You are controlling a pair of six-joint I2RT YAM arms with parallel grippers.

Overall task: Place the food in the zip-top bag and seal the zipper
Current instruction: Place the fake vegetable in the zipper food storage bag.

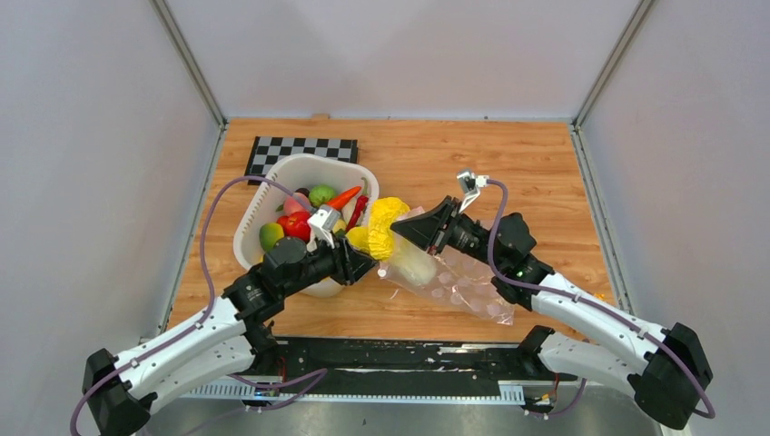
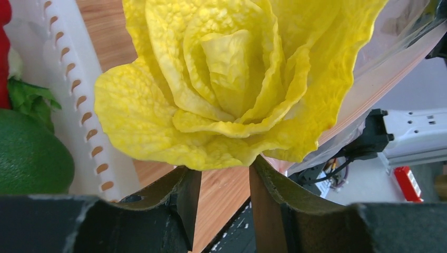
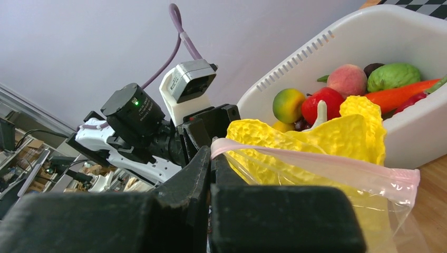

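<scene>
The yellow-leaved cabbage [image 1: 383,227] lies with its white stem inside the mouth of the clear zip-top bag [image 1: 468,289] and its leaves sticking out. It fills the left wrist view [image 2: 237,79]. My left gripper [image 1: 363,263] is open, its fingertips [image 2: 185,182] just under the leaf edge. My right gripper [image 1: 425,227] is shut on the bag's pink zipper strip [image 3: 327,169] and holds the mouth edge up over the cabbage [image 3: 311,139]. The carrot [image 1: 343,197], a red chili [image 1: 357,212], a tomato [image 3: 327,101] and a green fruit [image 3: 392,76] lie in the white basket [image 1: 263,195].
The white slotted basket stands left of the bag, its wall close beside my left gripper [image 2: 68,79]. A checkerboard sheet [image 1: 302,154] lies behind the basket. Grey walls enclose the wooden table [image 1: 508,163] on three sides.
</scene>
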